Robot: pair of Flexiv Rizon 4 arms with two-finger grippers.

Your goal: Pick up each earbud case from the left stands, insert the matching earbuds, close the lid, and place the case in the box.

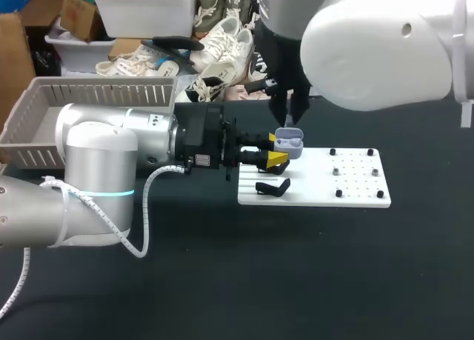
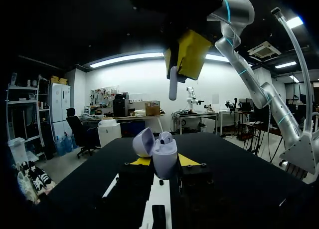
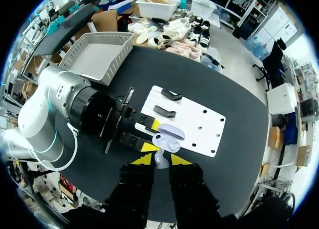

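A black table (image 1: 311,281) fills the view in front of you. Your left arm (image 1: 111,158), thick and silver, comes in from the left and lies low across the table. Your right arm (image 1: 370,51), white and rounded, comes in from the upper right and hangs above the middle. A grey slotted basket (image 1: 44,103) sits at the far left of the table. A white board (image 1: 355,195) lies right of centre. Your left gripper (image 1: 275,149) is at the board's left end, its yellow tips pinching a lavender earbud case (image 1: 290,142) from both sides. The case stands upright with its lid (image 2: 143,141) swung open. One white earbud (image 2: 166,137) sits inside it. Your right gripper (image 2: 185,57) hangs directly above the open case and apart from it. Its fingers are pressed onto a second white earbud (image 2: 173,87), stem pointing down. Two small black stands (image 1: 272,186) sit on the board just beside the left gripper.
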